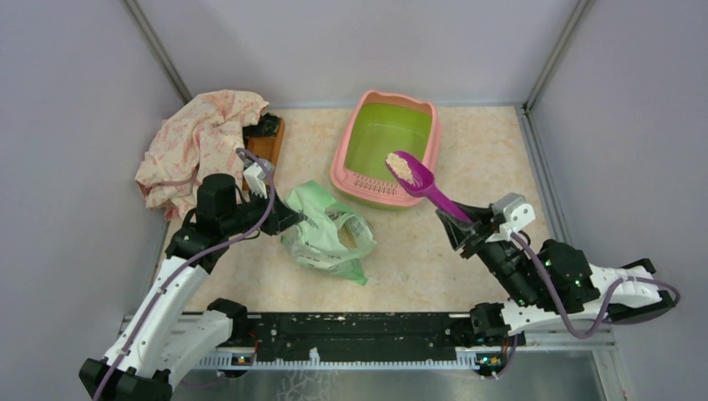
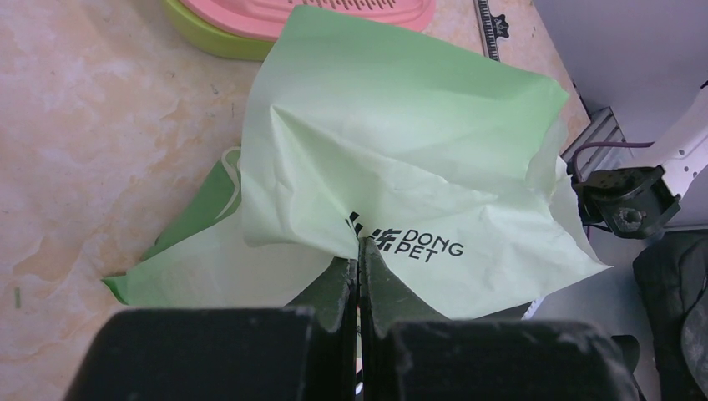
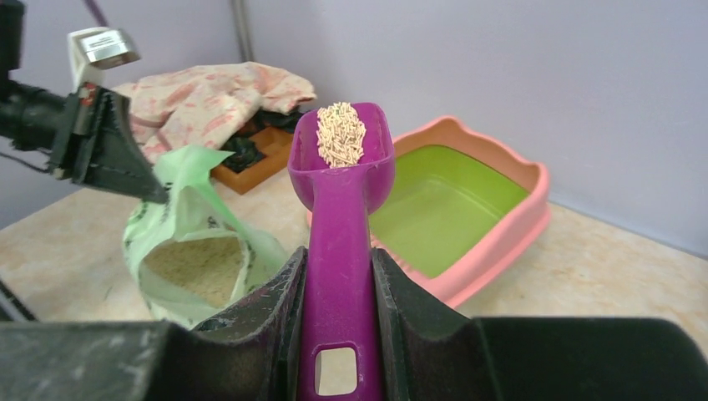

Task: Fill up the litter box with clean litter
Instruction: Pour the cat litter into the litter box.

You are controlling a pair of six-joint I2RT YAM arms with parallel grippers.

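Observation:
The litter box [image 1: 361, 113] with pink rim and lime-green inside stands at the back middle, bare inside; it also shows in the right wrist view [image 3: 509, 219]. My right gripper [image 1: 464, 227] is shut on the magenta scoop [image 1: 427, 187], held above the box's near slotted ledge. A small heap of clean litter [image 1: 402, 168] lies in the scoop's bowl [image 3: 340, 135]. My left gripper [image 1: 294, 217] is shut on the edge of the light green bag [image 1: 326, 234], pinching its plastic film. More litter shows inside the open bag [image 3: 200, 266].
A crumpled pink-patterned cloth [image 1: 204, 138] lies at the back left over a brown wooden tray [image 1: 269, 144]. Grey walls close the table on three sides. A black rail [image 1: 359, 327] runs along the near edge.

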